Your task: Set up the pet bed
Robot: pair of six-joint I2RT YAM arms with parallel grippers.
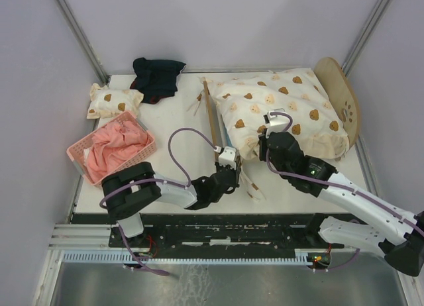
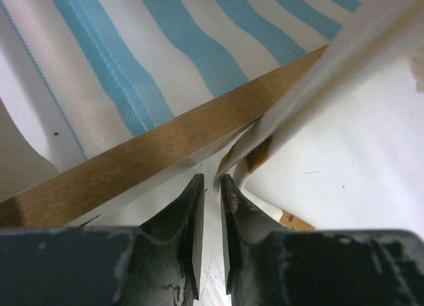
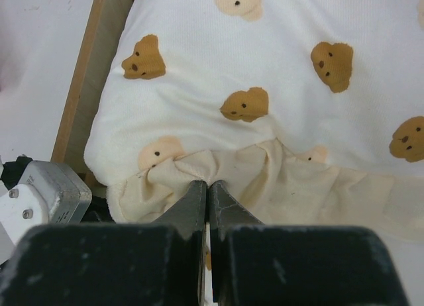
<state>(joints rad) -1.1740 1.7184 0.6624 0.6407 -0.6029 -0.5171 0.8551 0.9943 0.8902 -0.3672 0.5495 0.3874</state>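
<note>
The right gripper (image 3: 209, 184) is closed on the bunched near hem of the bear quilt (image 3: 278, 74). The left gripper (image 2: 212, 181) stands narrow at the pet bed (image 2: 179, 134); if it holds something, I cannot tell.

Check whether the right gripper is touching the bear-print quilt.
Touching. The right wrist view shows the right gripper shut on the bear-print quilt, with the quilt's cream hem puckered into folds where the jaws meet.

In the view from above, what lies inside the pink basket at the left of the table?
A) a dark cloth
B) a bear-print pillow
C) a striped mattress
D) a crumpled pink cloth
D: a crumpled pink cloth fills the pink basket, while the dark cloth and the small pillow lie outside it on the table.
</note>
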